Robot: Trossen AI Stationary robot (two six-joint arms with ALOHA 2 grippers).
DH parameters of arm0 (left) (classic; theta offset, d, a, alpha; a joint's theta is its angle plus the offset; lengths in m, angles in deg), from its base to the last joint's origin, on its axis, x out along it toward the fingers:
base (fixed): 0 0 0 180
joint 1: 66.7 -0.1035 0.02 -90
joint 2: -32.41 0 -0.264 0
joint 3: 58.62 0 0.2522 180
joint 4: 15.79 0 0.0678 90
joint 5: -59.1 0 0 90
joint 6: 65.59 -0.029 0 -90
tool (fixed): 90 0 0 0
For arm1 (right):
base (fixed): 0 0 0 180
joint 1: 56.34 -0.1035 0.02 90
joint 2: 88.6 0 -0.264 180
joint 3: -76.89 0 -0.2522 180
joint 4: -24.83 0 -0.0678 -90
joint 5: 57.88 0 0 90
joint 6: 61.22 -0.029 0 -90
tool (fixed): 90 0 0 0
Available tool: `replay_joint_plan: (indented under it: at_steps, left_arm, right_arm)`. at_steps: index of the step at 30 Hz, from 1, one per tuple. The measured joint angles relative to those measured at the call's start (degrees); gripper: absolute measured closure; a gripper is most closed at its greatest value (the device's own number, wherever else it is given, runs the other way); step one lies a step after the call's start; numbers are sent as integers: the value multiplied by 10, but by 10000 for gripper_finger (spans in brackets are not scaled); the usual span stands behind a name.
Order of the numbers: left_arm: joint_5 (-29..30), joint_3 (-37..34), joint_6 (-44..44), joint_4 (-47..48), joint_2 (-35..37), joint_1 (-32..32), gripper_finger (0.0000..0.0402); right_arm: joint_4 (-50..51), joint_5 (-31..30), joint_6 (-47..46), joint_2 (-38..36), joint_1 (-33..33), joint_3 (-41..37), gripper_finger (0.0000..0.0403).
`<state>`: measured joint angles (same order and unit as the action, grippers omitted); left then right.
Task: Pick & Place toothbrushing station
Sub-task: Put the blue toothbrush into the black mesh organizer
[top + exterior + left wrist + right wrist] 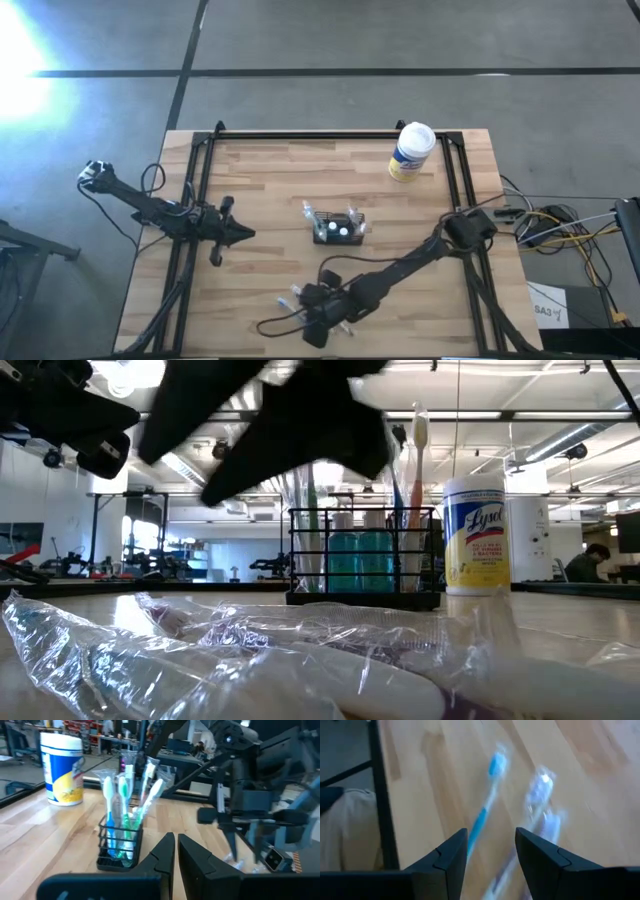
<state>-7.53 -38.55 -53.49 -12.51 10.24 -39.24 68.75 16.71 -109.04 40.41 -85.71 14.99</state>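
Right end effector (pixel 487 857) open, holding nothing, low over loose wrapped toothbrushes (pixel 487 805) near the worktop's (pixel 260 190) front edge. Left end effector (pixel 176 851) closed and empty, near the left edge. Toothbrushing station (pixel 339 228) stands mid-worktop, upright, holding several toothbrushes (pixel 131 795). Judged light, rigid wire; top-heavy, so grip its upper rim. Wipes canister (pixel 411 152) near the back right corner.

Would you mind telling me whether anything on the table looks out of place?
Yes: a few wrapped toothbrushes lie loose on the wood at the table's near edge, under the open right gripper, apart from the toothbrushing station, where the other brushes stand upright.
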Motion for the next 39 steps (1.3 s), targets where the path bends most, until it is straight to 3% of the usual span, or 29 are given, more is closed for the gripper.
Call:
replay_joint_plan:
  at_steps: [4, 9, 13, 20, 27, 35, 39]
  left_arm:
    - [28, 0, 2, -4, 0, 0, 376]
    - [29, 1, 3, -5, 0, 0, 376]
    - [29, 1, 3, -5, 1, 0, 376]
    - [29, 1, 2, 2, 1, 0, 376]
    - [28, 1, 3, 14, 1, 0, 376]
    - [28, 1, -9, 13, 1, 0, 376]
    - [28, 1, -9, 11, 1, 0, 376]
  right_arm:
    - [1, 16, 39, 37, 14, 53, 242]
    - [79, 90, 47, 99, 31, 145, 244]
    - [142, 100, 54, 147, 35, 210, 249]
    - [169, 145, 78, 203, 35, 287, 258]
    - [187, 148, 94, 207, 44, 287, 282]
    - [202, 139, 137, 203, 49, 285, 382]
    - [210, 121, 154, 198, 49, 296, 384]
